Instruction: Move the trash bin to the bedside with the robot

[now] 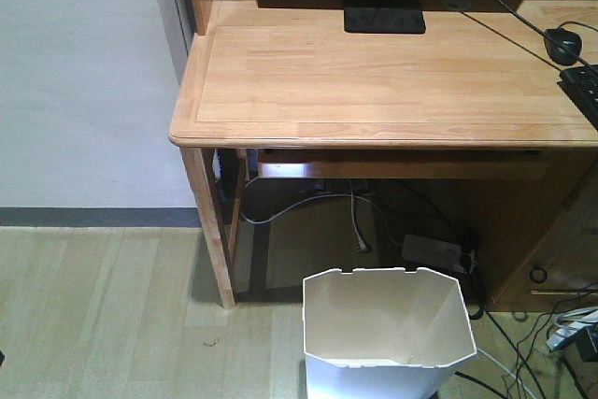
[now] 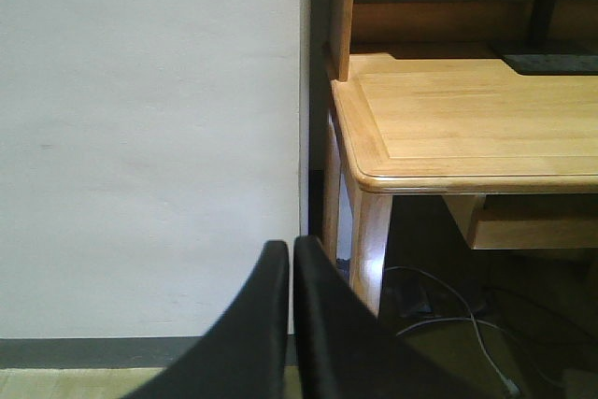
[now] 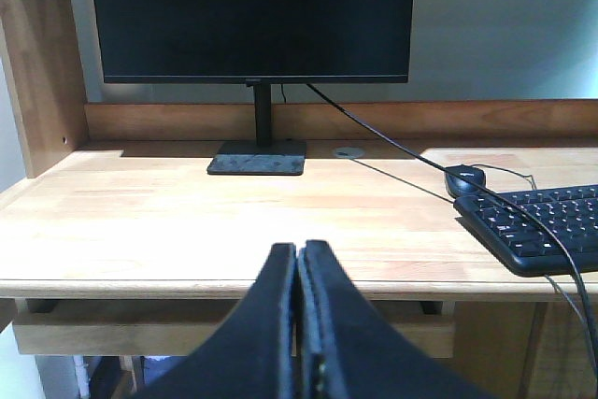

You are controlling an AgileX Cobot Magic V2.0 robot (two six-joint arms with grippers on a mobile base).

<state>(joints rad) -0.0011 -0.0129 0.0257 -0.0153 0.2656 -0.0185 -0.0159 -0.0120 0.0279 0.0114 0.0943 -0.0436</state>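
The trash bin (image 1: 374, 382) stands upright on the light wooden floor (image 1: 103, 306) at the bottom of the front-facing view, just in front of the desk (image 1: 374, 72) and a little right of its left front leg. It is a white, tapered plastic bin with an angular rim carrying small notches, and its mouth faces up. What can be seen of the pale inside holds nothing. Its lower part is cut off by the picture edge.

Neither arm touches the bin. The left gripper (image 2: 291, 249) has its two black fingers pressed together with only a thin seam between them and nothing held. It points toward the white wall (image 2: 140, 137) just left of the desk's rounded front corner. The right gripper (image 3: 298, 254) is likewise closed tight and empty, and sits level with the desk's front edge, facing the desk top.

A black monitor (image 3: 252, 11) stands on a flat black base (image 3: 257, 163) at the back of the desk. A black mouse (image 3: 464, 179) and a black keyboard (image 3: 537, 226) lie toward the right side, with a black cable running across the top between them. Under the desk, loose white and black cables hang down around a power strip (image 1: 432, 251) on the floor behind the bin. A grey baseboard (image 1: 93, 217) runs along the foot of the wall.
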